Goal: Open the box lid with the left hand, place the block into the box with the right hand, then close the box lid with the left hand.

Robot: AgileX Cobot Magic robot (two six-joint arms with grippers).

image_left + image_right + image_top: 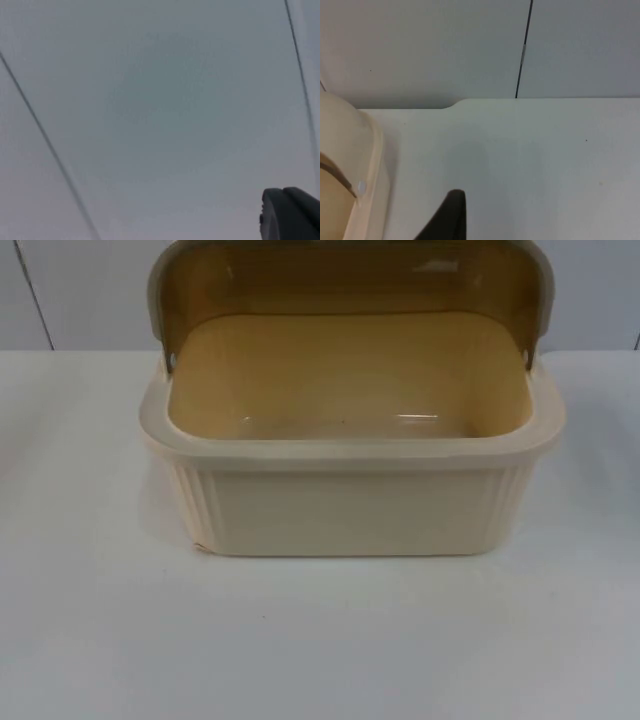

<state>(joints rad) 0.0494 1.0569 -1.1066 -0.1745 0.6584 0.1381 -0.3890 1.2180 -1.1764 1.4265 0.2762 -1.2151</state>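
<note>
Box (350, 500) mid-desk (320, 640), cream, ribbed at the corners; lid (350, 280) swung up and back on its hinges, translucent brownish, standing behind the opening. Interior bare, no block inside. Opening step judged done; block placement by the right hand due next, lid closing after. Block nowhere to be made out, so its place relative to either hand cannot be told. Right hand (451, 220) just beside the box's rim, over bare desk, one dark fingertip visible; spread of fingers cannot be told. Left hand (290, 212) facing the grey partition wall (150, 100), waiting; fingers shut. Next move calls for finding and fetching the block first.
</note>
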